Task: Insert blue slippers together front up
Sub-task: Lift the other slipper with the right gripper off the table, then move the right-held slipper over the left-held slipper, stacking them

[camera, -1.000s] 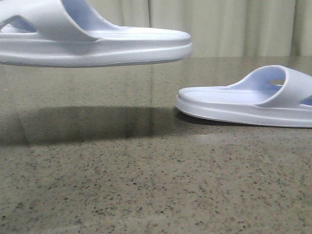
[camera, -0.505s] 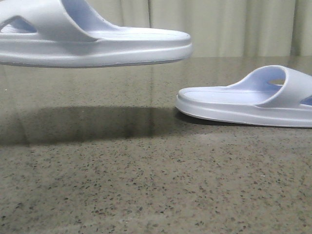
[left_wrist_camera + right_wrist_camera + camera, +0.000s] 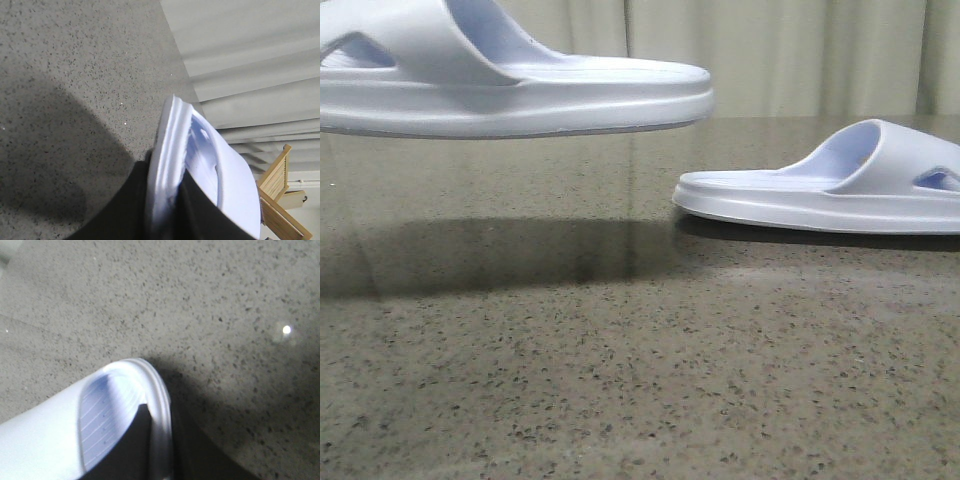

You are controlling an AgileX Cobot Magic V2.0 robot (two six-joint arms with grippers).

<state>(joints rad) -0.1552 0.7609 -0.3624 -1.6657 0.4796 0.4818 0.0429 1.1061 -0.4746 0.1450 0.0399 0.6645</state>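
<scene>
Both pincers are clamped on sole edges, left pincer (image 3: 162,210) and right pincer (image 3: 157,450), 2 blue slippers (image 3: 520,85) looking light, springy rubber, best pinched at the thick rim.

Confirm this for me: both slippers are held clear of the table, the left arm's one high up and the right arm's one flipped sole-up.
Not quite. The right-hand slipper is not flipped: the front view shows its strap and footbed facing up, sole facing down. The rest stands: it hangs just above the table with a shadow under it, and the left-hand slipper is held much higher.
</scene>
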